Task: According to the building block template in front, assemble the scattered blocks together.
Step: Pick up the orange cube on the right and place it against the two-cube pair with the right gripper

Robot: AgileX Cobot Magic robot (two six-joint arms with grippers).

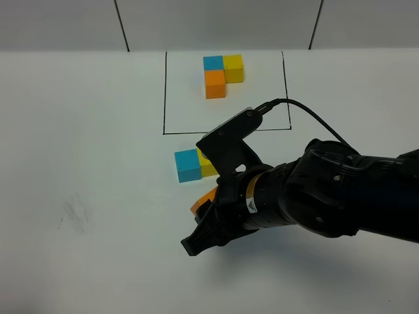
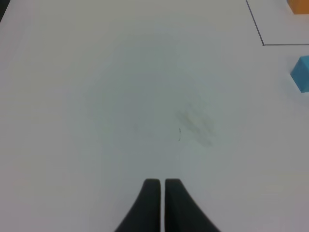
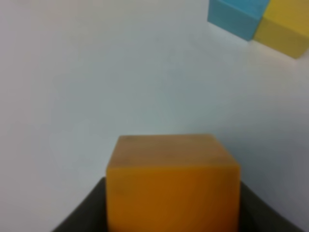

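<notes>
Completing the L: the orange cube (image 3: 173, 186) was held in the right jaws, near the joined pair but not touching it.

The right jaws were set part-open and pinched on the cube's two sides, nothing else gripped. The grip was judged to serve setting it against the near side of the blue cube (image 1: 188, 165), as in the building block template (image 1: 222, 75) inside the black outline (image 1: 163, 98) at the far side of the bench (image 1: 78, 131). Blue cube and yellow cube (image 1: 207, 170) were laid touching, matching the template's far row. The left jaws were shut, empty, parked over bare bench. Counted: six cubes, two of each colour; three framed, three loose.
</notes>
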